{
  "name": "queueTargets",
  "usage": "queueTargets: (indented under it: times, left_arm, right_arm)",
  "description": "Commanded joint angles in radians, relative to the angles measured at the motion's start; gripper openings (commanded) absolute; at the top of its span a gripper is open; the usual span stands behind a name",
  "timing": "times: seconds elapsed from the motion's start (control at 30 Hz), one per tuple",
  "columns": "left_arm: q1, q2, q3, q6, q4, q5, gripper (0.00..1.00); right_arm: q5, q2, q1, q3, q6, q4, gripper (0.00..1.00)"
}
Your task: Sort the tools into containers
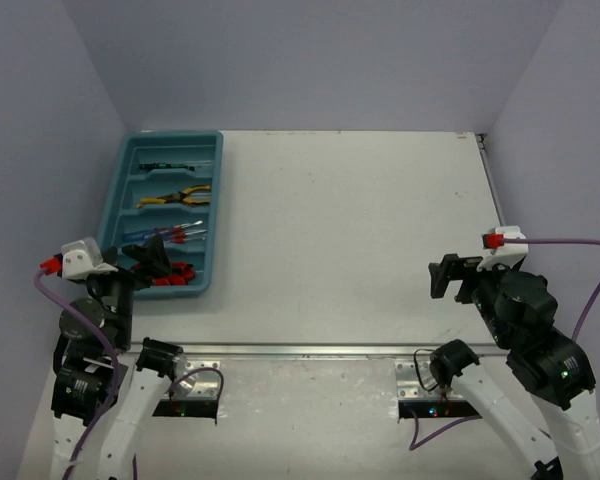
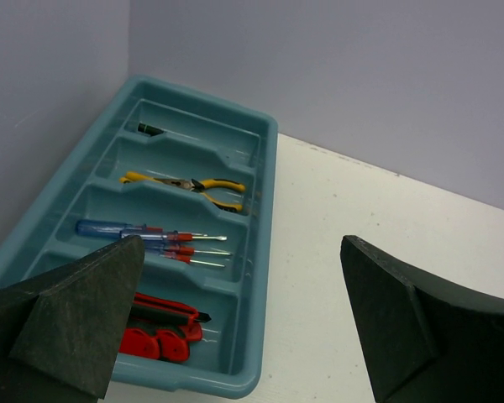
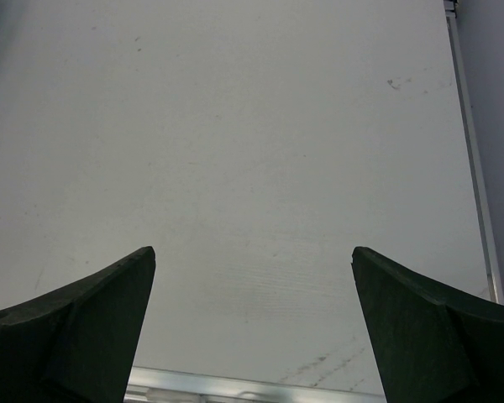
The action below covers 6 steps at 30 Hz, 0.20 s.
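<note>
Far left of the table (image 1: 360,230): tools (image 2: 164,317) sit in the teal tray (image 2: 267,210) | pliers (image 2: 189,182), screwdrivers (image 2: 143,233) look light, stiff, slick-handled, I'd pinch mid-handle | left gripper (image 1: 152,258) spread wide, empty, by tray's near end | right gripper (image 3: 252,252) spread wide, empty

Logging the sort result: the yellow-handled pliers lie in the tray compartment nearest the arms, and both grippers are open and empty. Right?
Not quite: the yellow-handled pliers lie in the second compartment from the far end of the tray, as the left wrist view shows. The left gripper and right gripper are indeed open and empty.
</note>
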Motion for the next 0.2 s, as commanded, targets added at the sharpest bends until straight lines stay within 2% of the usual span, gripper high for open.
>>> queueTargets:
  times: [0.0,0.17]
  left_arm:
    - [-0.008,-0.011,-0.01,0.009,0.058,0.011,1.0]
    - [-0.005,-0.025,-0.012,0.01,0.053,0.011,1.0]
  right_arm:
    - [0.008,0.015,0.002,-0.007,0.015,0.051,0.99]
    - [0.03,0.023,0.001,-0.017,0.03,0.051,0.99]
